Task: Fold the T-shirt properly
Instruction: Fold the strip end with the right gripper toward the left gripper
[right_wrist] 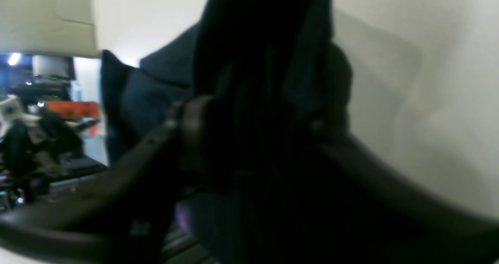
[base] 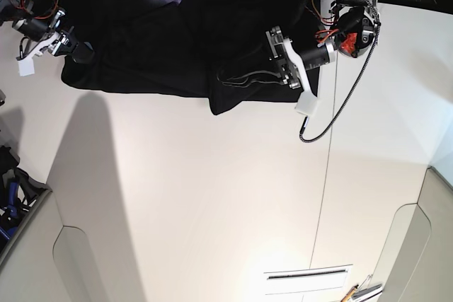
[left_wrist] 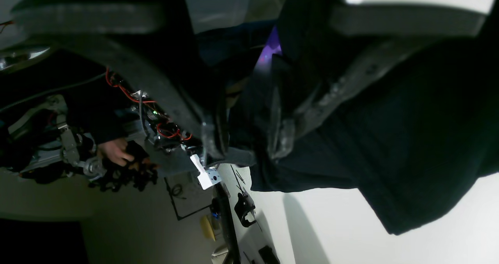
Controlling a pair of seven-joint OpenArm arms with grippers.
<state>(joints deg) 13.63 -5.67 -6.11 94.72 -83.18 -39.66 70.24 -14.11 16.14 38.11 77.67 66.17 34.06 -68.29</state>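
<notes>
White tabletop point(base: 212, 196) filling most of the base view, seamed by a thin dark line down its right half. Stretching across the far edge, lifted and bunched rather than lying flat: the T-shirt point(base: 152, 51), black, showing a small purple patch near its top edge. Reaching in at the cloth's left end: the right tool point(base: 76, 54), fingers point(right_wrist: 195, 135) closing on a thick fold of the T-shirt point(right_wrist: 265, 61), dark fabric rising between and above them in the right wrist view. At the cloth's right end: the left tool point(base: 248, 79), fingers point(left_wrist: 280, 135) still partly open at a gathered ridge of the T-shirt point(left_wrist: 409, 139), fabric draping down toward the tabletop point(left_wrist: 351, 225). Hanging lowest just beside that tool in the base view: a loose corner of cloth. Looping across the tabletop near the left arm: a black cable point(base: 347, 97).
</notes>
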